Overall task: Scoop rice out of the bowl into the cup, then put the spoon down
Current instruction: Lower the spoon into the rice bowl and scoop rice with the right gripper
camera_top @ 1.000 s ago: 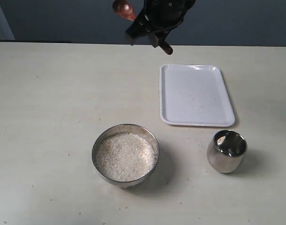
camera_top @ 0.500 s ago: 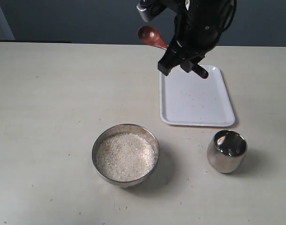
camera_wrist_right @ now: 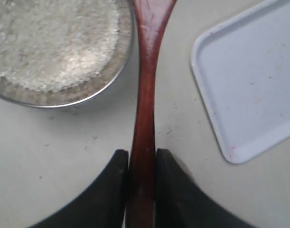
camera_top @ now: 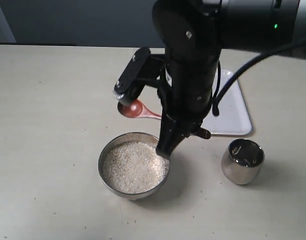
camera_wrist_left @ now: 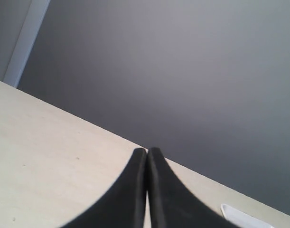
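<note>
The steel bowl (camera_top: 107,150) holds a level bed of white rice (camera_top: 132,167) near the table's front. The steel cup (camera_top: 243,161) stands upright to its right. My right gripper (camera_wrist_right: 142,156) is shut on the handle of the dark reddish-brown wooden spoon (camera_top: 135,109). The spoon's oval head hovers just behind the bowl's far rim, with no rice showing in it. In the right wrist view the spoon handle (camera_wrist_right: 147,90) runs past the bowl rim (camera_wrist_right: 129,47) beside the rice (camera_wrist_right: 54,38). My left gripper (camera_wrist_left: 147,153) is shut on nothing above bare table.
A white tray (camera_top: 238,110) lies behind the cup, partly hidden by the right arm; it also shows as tray (camera_wrist_right: 249,80). A tray corner (camera_wrist_left: 239,213) appears in the left wrist view. A few stray grains dot the table around the bowl.
The right arm has come down and forward with the spoon, from above the tray's far edge to just behind the bowl. Bowl and cup have not moved.
</note>
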`<state>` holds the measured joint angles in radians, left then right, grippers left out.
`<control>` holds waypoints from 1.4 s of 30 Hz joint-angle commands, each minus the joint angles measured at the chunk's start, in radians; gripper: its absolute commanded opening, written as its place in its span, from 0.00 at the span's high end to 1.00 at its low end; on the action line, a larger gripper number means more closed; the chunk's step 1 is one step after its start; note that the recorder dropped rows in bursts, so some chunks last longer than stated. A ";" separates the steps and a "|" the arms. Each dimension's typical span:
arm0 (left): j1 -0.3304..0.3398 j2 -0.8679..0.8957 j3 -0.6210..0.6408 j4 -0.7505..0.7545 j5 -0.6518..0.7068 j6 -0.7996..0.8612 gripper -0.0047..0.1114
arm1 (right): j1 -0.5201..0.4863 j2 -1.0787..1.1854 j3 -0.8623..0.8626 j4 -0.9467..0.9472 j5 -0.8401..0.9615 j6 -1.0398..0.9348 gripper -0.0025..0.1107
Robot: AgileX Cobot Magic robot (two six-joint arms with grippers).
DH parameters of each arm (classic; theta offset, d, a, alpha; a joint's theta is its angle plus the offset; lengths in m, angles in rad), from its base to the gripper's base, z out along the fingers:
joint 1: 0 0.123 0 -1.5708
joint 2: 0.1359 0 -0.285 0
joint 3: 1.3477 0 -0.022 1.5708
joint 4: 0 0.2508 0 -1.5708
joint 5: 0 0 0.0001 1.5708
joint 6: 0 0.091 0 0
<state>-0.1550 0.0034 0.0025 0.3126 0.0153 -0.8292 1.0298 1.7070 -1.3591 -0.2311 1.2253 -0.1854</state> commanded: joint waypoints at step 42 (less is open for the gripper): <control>-0.006 -0.003 -0.003 0.003 -0.008 0.001 0.96 | 0.217 0.142 0.149 -0.229 -0.004 0.098 0.99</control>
<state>-0.1550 0.0034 0.0025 0.3126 0.0153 -0.8292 1.2452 1.8516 -1.2124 -0.4594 1.2235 -0.0893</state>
